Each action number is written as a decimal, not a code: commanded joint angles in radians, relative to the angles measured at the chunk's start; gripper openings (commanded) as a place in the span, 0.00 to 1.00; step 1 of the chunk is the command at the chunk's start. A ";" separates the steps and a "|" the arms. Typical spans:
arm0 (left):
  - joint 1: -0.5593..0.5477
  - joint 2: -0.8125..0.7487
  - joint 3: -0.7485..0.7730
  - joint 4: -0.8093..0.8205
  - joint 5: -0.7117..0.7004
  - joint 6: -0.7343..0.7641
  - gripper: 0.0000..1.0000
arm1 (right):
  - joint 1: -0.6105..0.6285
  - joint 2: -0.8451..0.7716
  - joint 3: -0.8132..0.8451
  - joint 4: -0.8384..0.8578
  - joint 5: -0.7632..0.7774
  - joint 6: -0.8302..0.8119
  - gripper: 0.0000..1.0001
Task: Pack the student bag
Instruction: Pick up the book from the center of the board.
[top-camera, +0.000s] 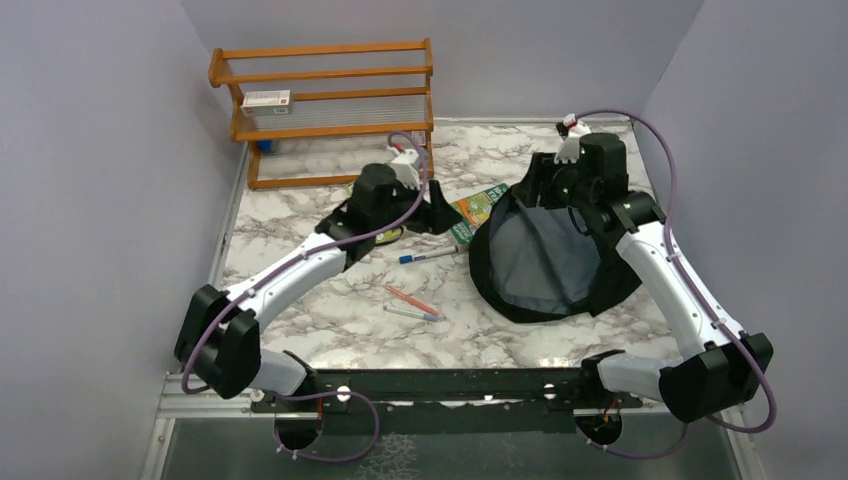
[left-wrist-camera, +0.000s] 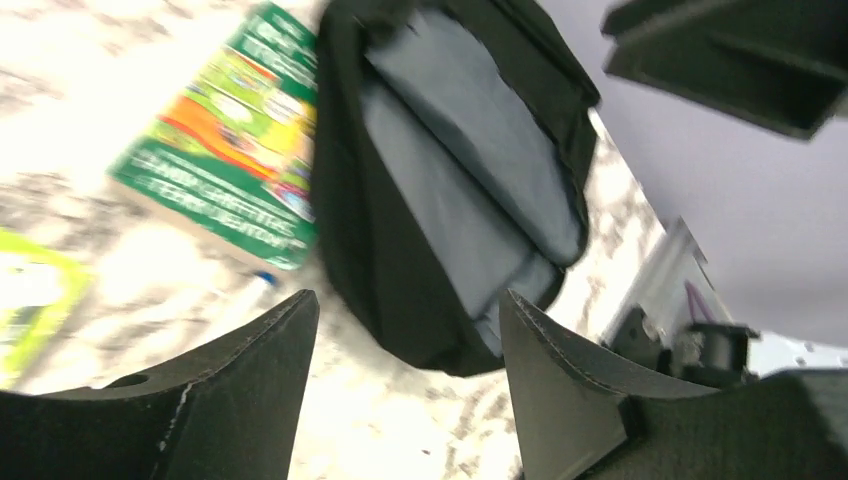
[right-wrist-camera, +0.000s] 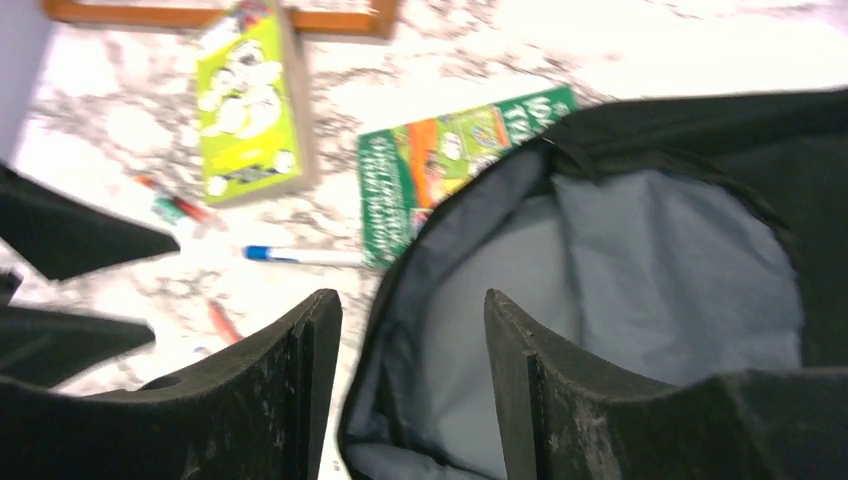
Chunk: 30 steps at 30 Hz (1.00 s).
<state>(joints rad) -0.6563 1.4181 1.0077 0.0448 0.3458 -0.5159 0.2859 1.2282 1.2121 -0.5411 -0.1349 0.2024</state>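
Observation:
The student bag (top-camera: 545, 260) lies on the marble table at centre right, black, its mouth wide open and showing grey lining (right-wrist-camera: 650, 250). My left gripper (top-camera: 432, 215) hovers just left of the bag, near a green book (top-camera: 478, 208). In the left wrist view this gripper (left-wrist-camera: 408, 310) is open, with only bare table between the fingers and the bag (left-wrist-camera: 450, 180) just beyond. My right gripper (top-camera: 545, 188) is at the bag's far rim. It (right-wrist-camera: 410, 310) is open, and the bag's left rim runs below the gap without being pinched.
A yellow-green book (right-wrist-camera: 245, 105) lies partly under the left arm. A blue-capped pen (top-camera: 428, 256), a red pen (top-camera: 410, 298) and another pen (top-camera: 410, 313) lie left of the bag. A wooden rack (top-camera: 330, 110) holding a small box (top-camera: 266, 99) stands at the back left.

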 joint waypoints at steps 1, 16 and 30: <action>0.153 -0.070 -0.002 -0.072 -0.074 0.094 0.69 | -0.002 0.046 0.017 0.196 -0.253 0.107 0.60; 0.643 -0.077 -0.150 -0.126 0.017 0.009 0.76 | 0.233 0.606 0.238 0.366 -0.269 0.192 0.77; 0.694 0.047 -0.297 0.240 0.112 -0.272 0.78 | 0.271 0.896 0.316 0.622 -0.221 0.301 0.81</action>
<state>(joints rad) 0.0353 1.4220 0.7647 0.1078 0.4255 -0.6659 0.5533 2.0880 1.4979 -0.0395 -0.3813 0.4717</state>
